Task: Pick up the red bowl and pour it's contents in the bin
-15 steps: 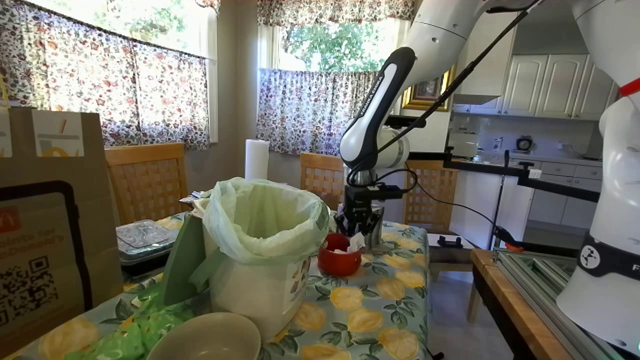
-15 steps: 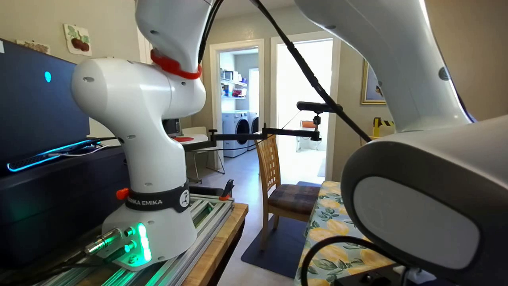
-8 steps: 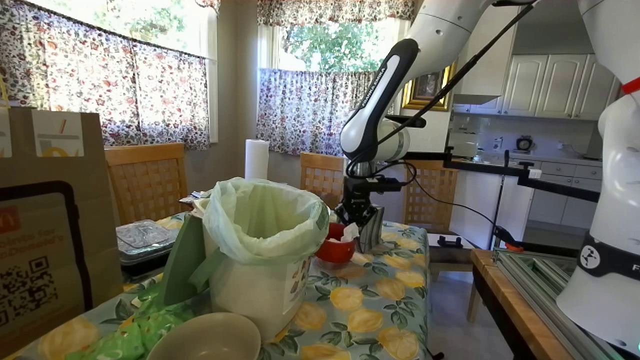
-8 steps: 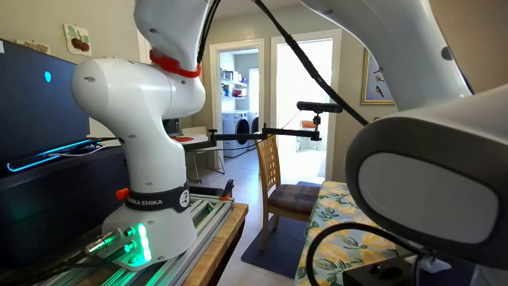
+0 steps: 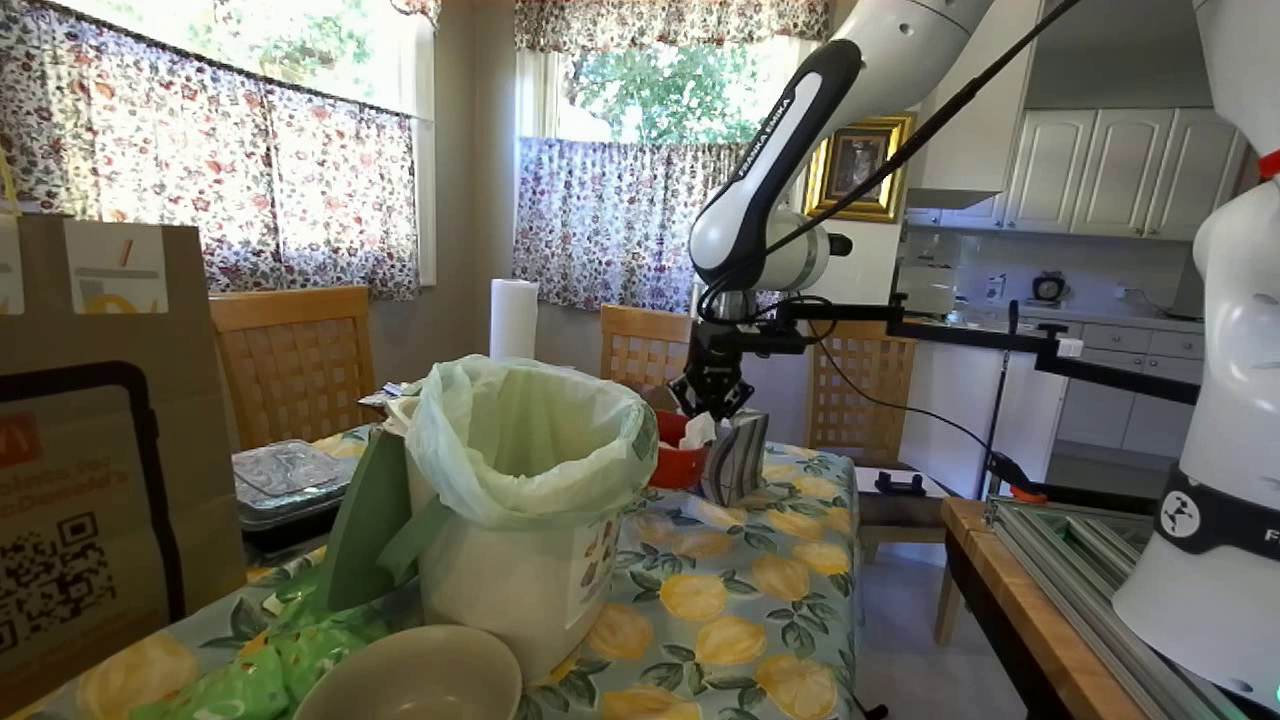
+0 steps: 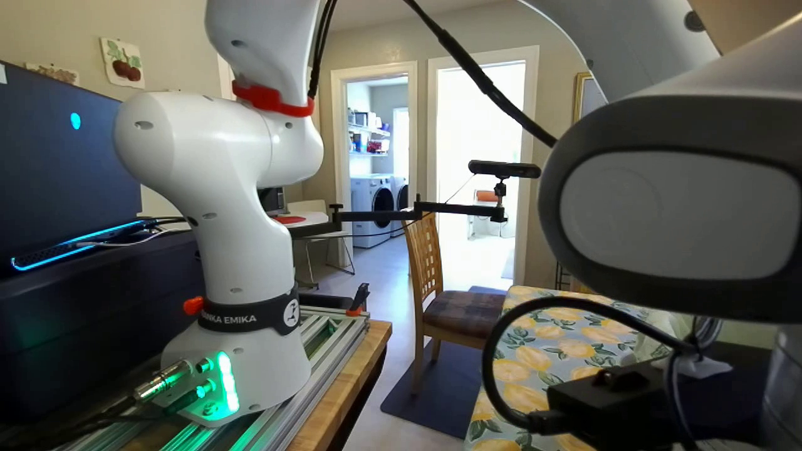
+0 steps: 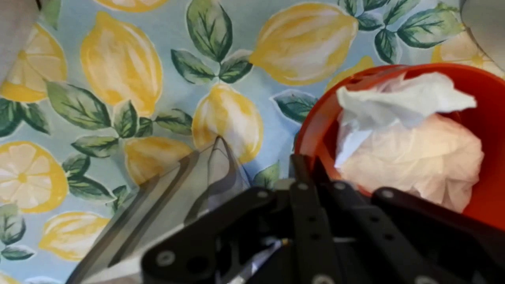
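The red bowl (image 5: 678,470) hangs above the table, upright, just right of the bin in an exterior view. Crumpled white and beige tissue (image 5: 698,430) sticks out of it. My gripper (image 5: 710,408) points down and is shut on the bowl's rim. In the wrist view, the fingertips (image 7: 309,167) pinch the near-left rim of the red bowl (image 7: 489,193), and the tissue (image 7: 410,157) lies inside. The bin (image 5: 500,590) is a white bucket with a pale green bag folded over its rim. It partly hides the bowl's left side.
A grey striped box (image 5: 738,460) stands close beside the bowl and shows in the wrist view (image 7: 165,209). A beige bowl (image 5: 420,680), a green package (image 5: 270,665), a green lid (image 5: 365,520), a clear-topped container (image 5: 290,485) and a brown paper bag (image 5: 90,400) surround the bin.
My gripper has risen with the red bowl in it, lifting the bowl off the table. More of the striped box now shows. The bin has not moved.
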Robot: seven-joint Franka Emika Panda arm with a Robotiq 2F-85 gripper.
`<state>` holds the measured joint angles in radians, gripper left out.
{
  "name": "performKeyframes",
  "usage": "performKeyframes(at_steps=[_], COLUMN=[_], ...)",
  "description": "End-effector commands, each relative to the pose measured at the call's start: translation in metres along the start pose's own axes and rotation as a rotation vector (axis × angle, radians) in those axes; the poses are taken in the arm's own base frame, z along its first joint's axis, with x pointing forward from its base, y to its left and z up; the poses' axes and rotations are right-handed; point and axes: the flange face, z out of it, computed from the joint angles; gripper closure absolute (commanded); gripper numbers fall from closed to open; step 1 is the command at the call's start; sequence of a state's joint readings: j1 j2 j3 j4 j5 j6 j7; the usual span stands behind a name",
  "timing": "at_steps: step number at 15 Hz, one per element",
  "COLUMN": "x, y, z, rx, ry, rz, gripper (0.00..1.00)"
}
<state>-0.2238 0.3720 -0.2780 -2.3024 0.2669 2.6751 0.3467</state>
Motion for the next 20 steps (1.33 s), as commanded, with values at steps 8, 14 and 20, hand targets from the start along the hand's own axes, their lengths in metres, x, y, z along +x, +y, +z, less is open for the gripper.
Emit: performKeyframes(at_steps=[8,14,20], x=[-0.006,-0.023,-0.051], y=[0.008,-0.035,-0.067], z=[-0.102,-0.149,-0.180], rx=[-0.037,-0.065,-0.122], ry=[0.203,0.326,0.403], rz=[-0.171,-0.306,-0.430], gripper=[0.99,0.99,0.99])
